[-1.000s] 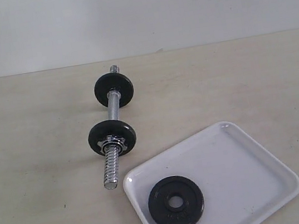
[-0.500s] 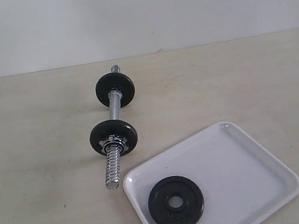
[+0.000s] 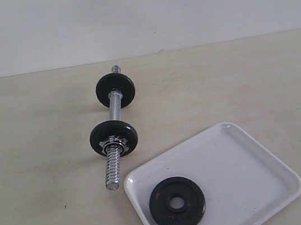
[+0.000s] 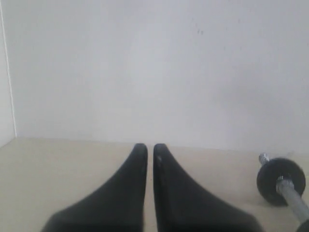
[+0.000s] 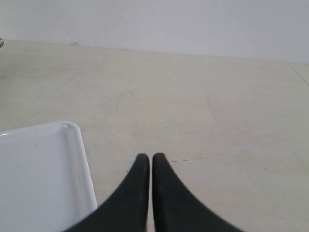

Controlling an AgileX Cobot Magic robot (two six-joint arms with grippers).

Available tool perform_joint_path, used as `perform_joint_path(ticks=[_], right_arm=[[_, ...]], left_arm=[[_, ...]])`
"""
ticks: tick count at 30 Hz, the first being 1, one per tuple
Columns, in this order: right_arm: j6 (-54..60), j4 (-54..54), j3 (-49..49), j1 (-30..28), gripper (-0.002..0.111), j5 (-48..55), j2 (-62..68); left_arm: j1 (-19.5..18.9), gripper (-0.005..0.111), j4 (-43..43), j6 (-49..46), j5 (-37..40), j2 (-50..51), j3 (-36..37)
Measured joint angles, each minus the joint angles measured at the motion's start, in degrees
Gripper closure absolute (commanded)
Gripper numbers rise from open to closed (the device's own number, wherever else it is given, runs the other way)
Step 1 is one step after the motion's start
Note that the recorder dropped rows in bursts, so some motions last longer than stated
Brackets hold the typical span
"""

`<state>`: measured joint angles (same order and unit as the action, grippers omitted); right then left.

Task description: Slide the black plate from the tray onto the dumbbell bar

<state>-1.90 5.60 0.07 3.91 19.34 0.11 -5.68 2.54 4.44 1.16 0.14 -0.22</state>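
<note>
Black plate [image 3: 161,206] is seen in the exterior view lying flat in the tray [image 3: 231,162], toward the tray's near left corner, untouched. The tray is set by the near edge of the tabletop [image 3: 39,163], right of the middle. The dumbbell bar [image 3: 115,103] is laid from the far edge toward the near one, left of the middle. Two mounted discs [image 3: 115,90] are already carried on it, the nearer one backed by a collar nut [image 3: 114,146]. Its bare threaded end [image 3: 112,172] is pointed at the tray's left corner and lies just beside it. Nothing of the task is judged done: the plate has yet to be lifted, turned on edge and threaded on. No arm is seen in this view.

In the left wrist view, the left gripper [image 4: 147,147] is clenched on nothing and held high and level over bare tabletop, aimed at the back wall, with the bar's far end off to one side and well apart.

In the right wrist view, the right gripper [image 5: 146,157] is likewise pressed closed and empty, held well above the tabletop just beside a corner of the tray, whose rim is not touched. The plate is not shown here.
</note>
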Motion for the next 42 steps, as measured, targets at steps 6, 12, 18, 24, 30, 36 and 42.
perform_joint_path(ticks=[6, 12, 18, 24, 30, 36, 42], right_arm=[[0.0, 0.0, 0.0, 0.0, 0.108, 0.0, 0.0], [0.0, 0.0, 0.0, 0.0, 0.108, 0.0, 0.0], [0.0, 0.0, 0.0, 0.0, 0.108, 0.0, 0.0], [0.0, 0.0, 0.0, 0.0, 0.108, 0.0, 0.0], [-0.69, 0.41, 0.0, 0.0, 0.108, -9.26, 0.0], [-9.36, -12.64, 0.0, 0.0, 0.108, -34.25, 0.0], [-25.42, -22.29, 0.0, 0.0, 0.108, -39.92, 0.0]], left_arm=[[0.0, 0.102, 0.0, 0.0, -10.89, 0.0, 0.0], [0.0, 0.102, 0.0, 0.0, -16.5, 0.0, 0.0], [0.0, 0.102, 0.0, 0.0, -17.26, 0.0, 0.0], [0.0, 0.102, 0.0, 0.11, -17.58, 0.0, 0.0], [0.0, 0.102, 0.0, 6.71, -18.29, 0.0, 0.0], [0.0, 0.102, 0.0, 7.49, -18.29, 0.0, 0.0], [0.0, 0.102, 0.0, 8.76, -18.45, 0.0, 0.0]])
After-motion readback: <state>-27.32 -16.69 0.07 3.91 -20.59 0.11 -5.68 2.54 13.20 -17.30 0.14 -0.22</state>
